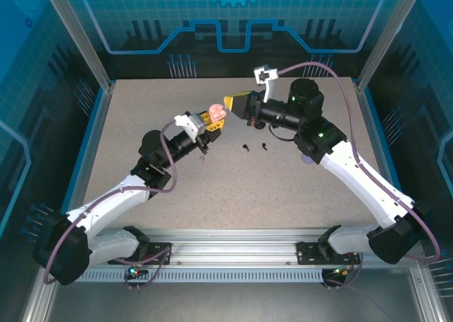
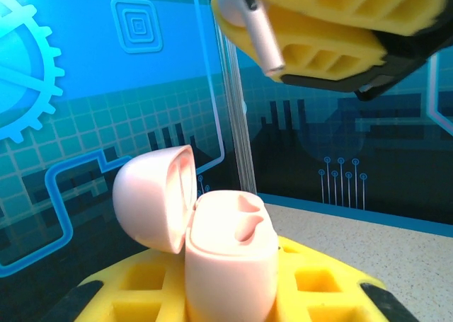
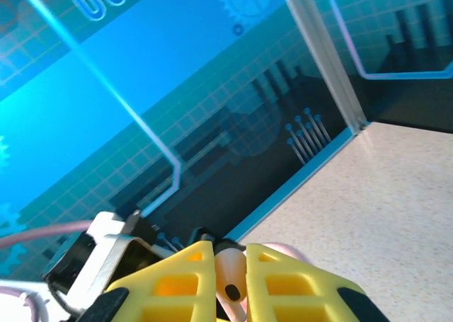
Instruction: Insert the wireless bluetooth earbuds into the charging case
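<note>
The left claw [image 1: 214, 121] pinches one pink case [image 2: 230, 255] with its lid open, up over the middle of the counter [image 1: 141, 102]. At the case's 1 o'clock, the right claw [image 3: 230, 265] pinches one pink earbud [image 3: 231, 283]. Two black earbuds [image 1: 245, 148] lie on the counter, around 4 or 5 o'clock from the case.

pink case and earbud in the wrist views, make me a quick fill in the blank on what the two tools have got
1. The left tool is shut on the pink charging case, whose lid is ___.
2. The right tool grips a stemmed earbud, apart from the case, and its colour is pale ___.
3. Two loose earbuds lying on the table are ___ in colour.

Missing words: open; pink; black
</note>
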Available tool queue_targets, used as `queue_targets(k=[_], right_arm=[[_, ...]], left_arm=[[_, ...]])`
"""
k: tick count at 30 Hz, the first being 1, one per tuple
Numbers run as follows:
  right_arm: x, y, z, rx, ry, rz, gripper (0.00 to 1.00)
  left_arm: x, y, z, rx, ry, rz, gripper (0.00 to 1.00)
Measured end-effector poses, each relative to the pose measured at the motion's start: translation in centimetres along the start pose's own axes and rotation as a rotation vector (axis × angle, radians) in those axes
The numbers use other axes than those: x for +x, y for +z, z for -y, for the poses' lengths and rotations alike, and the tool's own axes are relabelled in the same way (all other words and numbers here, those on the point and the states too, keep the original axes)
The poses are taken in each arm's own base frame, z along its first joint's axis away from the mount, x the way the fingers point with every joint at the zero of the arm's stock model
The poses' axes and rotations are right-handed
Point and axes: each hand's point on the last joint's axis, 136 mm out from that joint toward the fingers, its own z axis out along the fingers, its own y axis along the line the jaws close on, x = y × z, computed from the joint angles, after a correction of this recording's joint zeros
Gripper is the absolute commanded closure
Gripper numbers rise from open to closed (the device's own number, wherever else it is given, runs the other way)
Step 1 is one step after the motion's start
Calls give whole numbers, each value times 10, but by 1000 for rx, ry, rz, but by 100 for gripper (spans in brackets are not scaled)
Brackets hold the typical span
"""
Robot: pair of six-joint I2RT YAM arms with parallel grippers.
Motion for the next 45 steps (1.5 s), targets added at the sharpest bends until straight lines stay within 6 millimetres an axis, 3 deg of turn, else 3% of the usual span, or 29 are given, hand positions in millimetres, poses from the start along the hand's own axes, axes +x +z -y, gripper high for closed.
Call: queue_targets(k=[6,30,45], right_arm=[[6,4,-12,-55,-29,-4,87],[28,14,9,-30,-1,-35,89],[21,13,5,-50,14,-4,89]], left_arm=[[-1,0,0,-3,1,4,100],[-13,-4,-2,-17,5,29,100],[-13,-3,2,-8,-4,31,100]])
